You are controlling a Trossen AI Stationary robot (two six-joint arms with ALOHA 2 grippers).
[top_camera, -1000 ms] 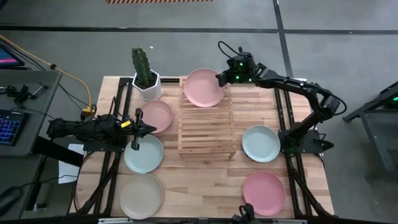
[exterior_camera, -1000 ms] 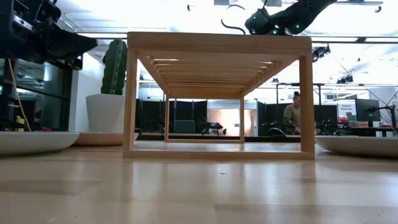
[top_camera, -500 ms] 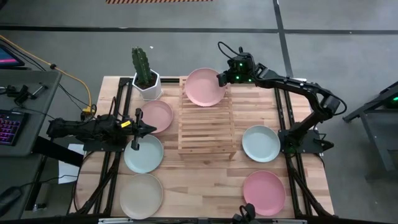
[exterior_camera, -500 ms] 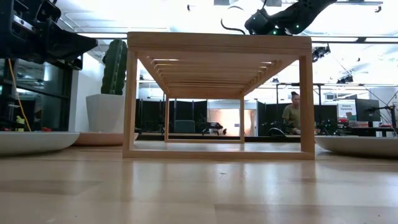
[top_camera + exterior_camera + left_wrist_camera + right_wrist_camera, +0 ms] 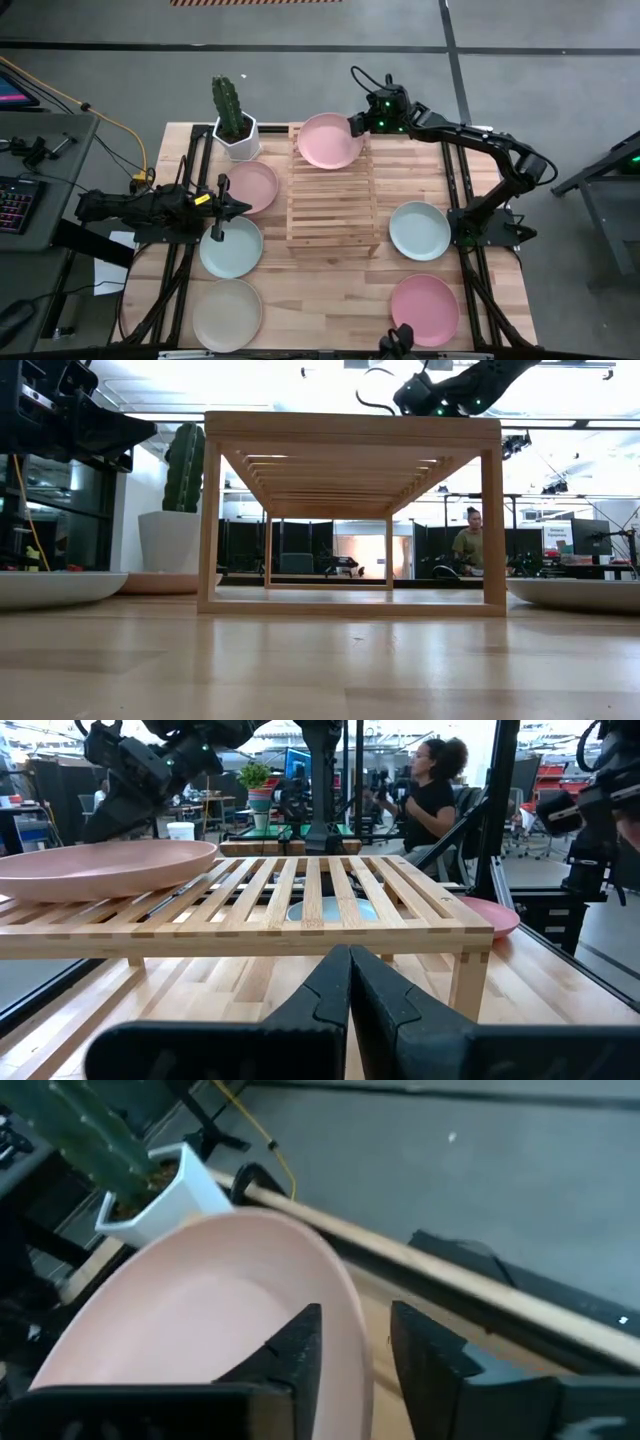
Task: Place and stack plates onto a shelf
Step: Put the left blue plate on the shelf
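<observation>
A pink plate lies on the far end of the light-wood shelf, its underside on the slats. My right gripper is open at the plate's far right rim, with one finger over the inside and one outside. Five other plates lie on the table: pink, mint and beige to the left of the shelf, mint and pink to its right. My left gripper is shut and empty. It hovers level left of the shelf, pointing at it. My right gripper has the shelf plate's rim between its open fingers, coming from the table's far right and slanting down. A gap shows between the rim and the outer finger. I cannot tell whether the inner finger touches the plate.
A white pot with a cactus stands at the far left, close to the shelf's far corner. The shelf's near half has bare slats. A person sits in the room behind the table.
</observation>
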